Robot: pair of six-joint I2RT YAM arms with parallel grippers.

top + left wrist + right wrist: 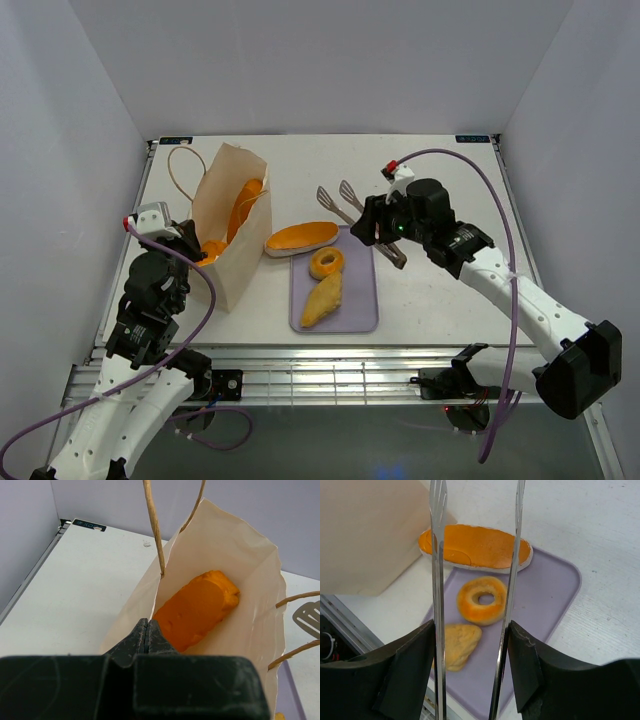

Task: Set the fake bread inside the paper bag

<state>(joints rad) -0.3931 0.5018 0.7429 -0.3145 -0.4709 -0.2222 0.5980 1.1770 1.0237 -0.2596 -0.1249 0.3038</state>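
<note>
The paper bag stands left of the tray, mouth open. My left gripper is shut on the bag's near rim, as the left wrist view shows. An orange loaf lies inside the bag. A long flat loaf rests on the tray's far edge. A ring and a turnover lie on the lavender tray. My right gripper is part open around the silver tongs. In the right wrist view the tongs frame the ring, beside the turnover and the long loaf.
The tongs' spatula heads point toward the far middle of the table. One of the bag's cord handles loops out to the far left. White walls close in the table on three sides. The near table edge has a metal rail.
</note>
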